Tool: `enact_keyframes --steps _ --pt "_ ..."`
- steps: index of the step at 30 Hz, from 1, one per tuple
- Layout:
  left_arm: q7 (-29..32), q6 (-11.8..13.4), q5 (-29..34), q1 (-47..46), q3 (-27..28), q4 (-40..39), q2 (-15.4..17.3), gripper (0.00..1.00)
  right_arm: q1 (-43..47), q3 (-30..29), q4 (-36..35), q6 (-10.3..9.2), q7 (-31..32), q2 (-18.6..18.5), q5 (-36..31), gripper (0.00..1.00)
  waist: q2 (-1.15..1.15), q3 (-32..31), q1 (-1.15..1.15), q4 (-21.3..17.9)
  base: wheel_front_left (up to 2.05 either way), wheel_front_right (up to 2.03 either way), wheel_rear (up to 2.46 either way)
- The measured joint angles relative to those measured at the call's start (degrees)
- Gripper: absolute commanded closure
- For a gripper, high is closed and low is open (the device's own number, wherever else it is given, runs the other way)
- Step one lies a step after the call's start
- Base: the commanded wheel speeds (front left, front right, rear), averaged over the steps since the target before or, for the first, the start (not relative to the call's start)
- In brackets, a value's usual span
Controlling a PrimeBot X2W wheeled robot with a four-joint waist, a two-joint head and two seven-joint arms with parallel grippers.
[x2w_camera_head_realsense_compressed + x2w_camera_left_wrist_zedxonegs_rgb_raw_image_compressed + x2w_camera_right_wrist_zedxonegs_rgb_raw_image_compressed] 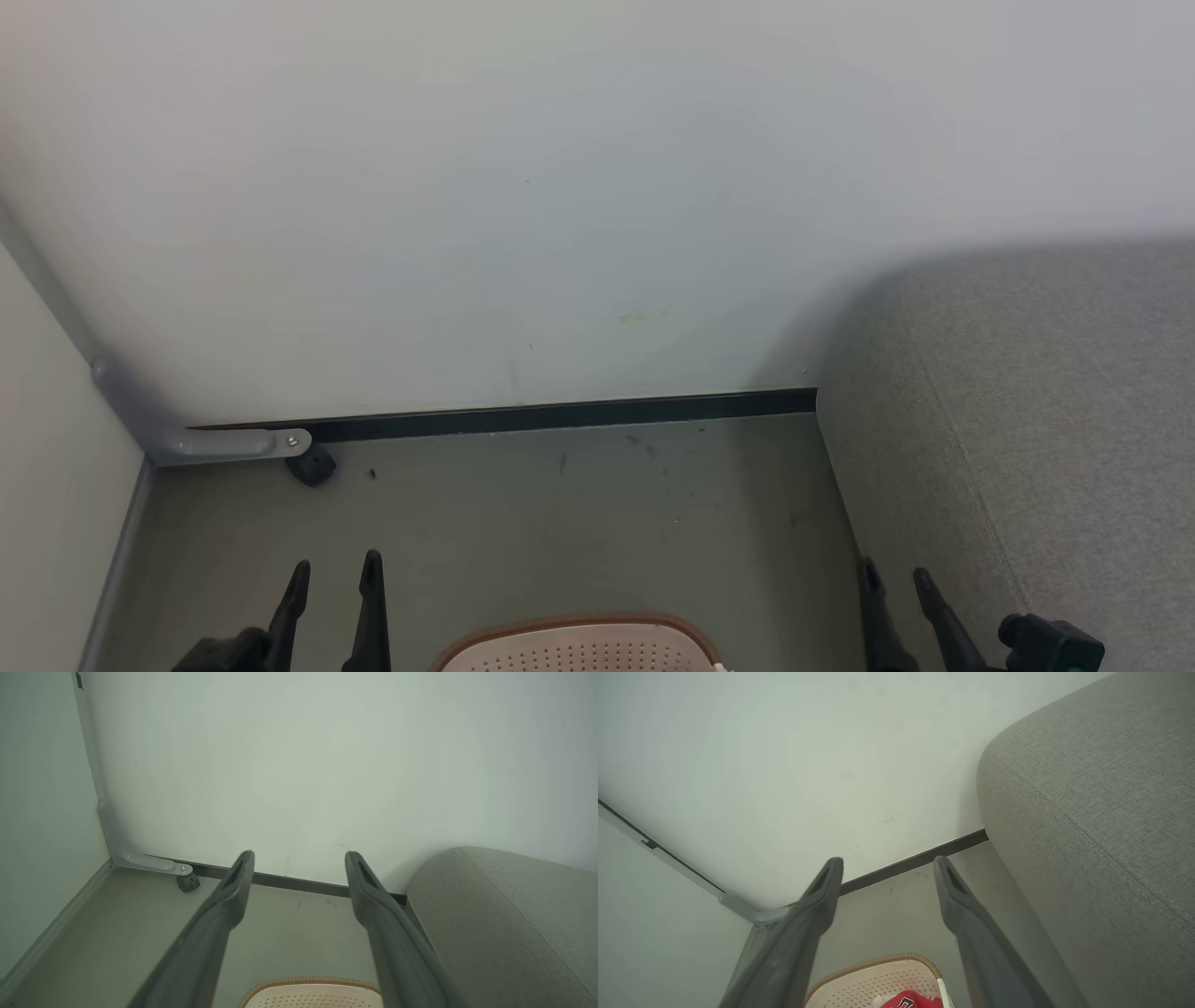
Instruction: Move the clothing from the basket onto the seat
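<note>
clothing [920, 998]: red scrap lying in basket [873, 980]; long axis untellable
position: showing low between right jaws, not touching
left jaws, right jaws: standing wide open, holding nothing

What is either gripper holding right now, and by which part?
Nothing. The left gripper and right gripper are both open and empty; the clothing lies in the basket.

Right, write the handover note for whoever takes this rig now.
Left gripper: open, empty, just left of the basket.
Right gripper: open, empty, against the seat's near side.
Clothing: red fabric shows inside the basket, which sits between the grippers, left of the seat.
Done: nothing; no garment on the part of the seat in view.
Left: lift the clothing out and lay it on the seat.
</note>
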Motion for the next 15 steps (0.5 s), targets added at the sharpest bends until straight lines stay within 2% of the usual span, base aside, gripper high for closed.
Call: enact_keyframes --steps 15 --pt "-3.2 2.1 11.7 0.1 -0.3 -0.7 0.0 0.00 -0.8 3.9 -1.2 -2.01 -3.3 -0.3 -12.6 0.00 0.00 0.3 0.00 0.1 0.00 0.00 0.00"
